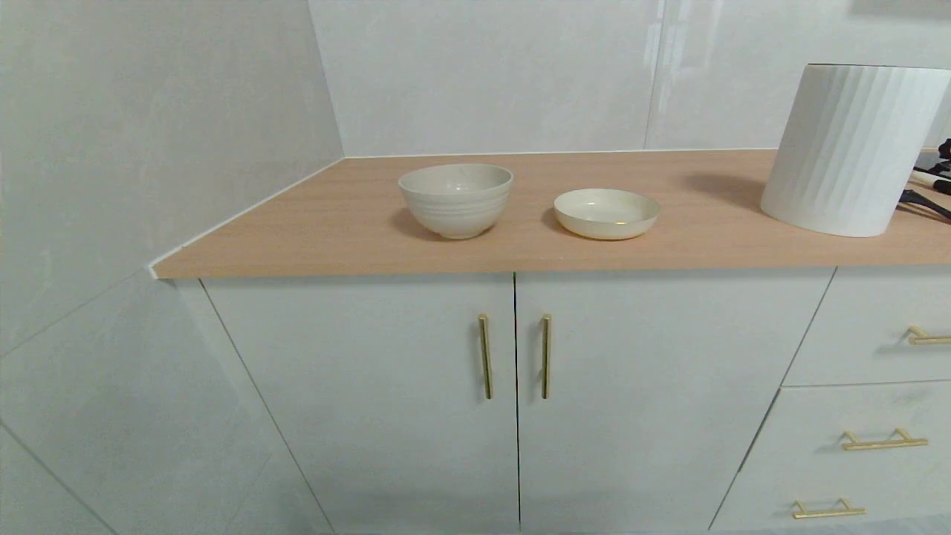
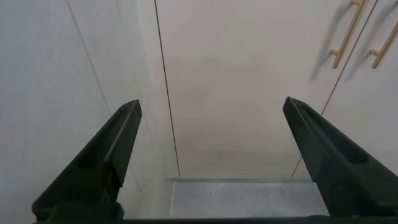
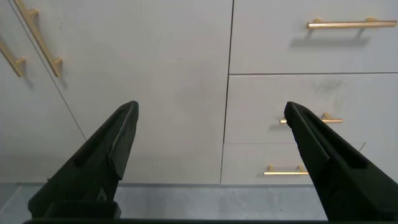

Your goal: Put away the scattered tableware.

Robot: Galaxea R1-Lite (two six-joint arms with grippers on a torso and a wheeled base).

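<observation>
The left gripper (image 2: 212,107) is held with its fingers (image 2: 112,149) spread wide, and the pale front of a door (image 2: 236,93) is seen through the gap between them. A strip of grey floor (image 2: 236,199) is seen low beyond that gripper, and a wall panel (image 2: 37,74) lies on its outer side. Two gold door handles (image 2: 348,31) are found on its inner side, toward the other arm.

The right gripper (image 3: 211,107) is likewise spread wide, and it is faced by the second door (image 3: 143,81) and by a stack of drawers (image 3: 311,99). The drawers, each fitted with a gold bar (image 3: 351,25), are set on that gripper's outer side, and the door handles on its inner side.

The bowl (image 1: 455,199) and the dish (image 1: 606,212) are placed on the bench (image 1: 334,223), higher than both grippers and well apart from them. The bowl is stood upright above the door faced by the left gripper. The dish is set near the bowl but apart from it, above the door faced by the right gripper. Farther to the right gripper's side a ribbed white tub (image 1: 847,148) is stood on the bench, and dark utensils (image 1: 929,197) are laid just past it.
</observation>
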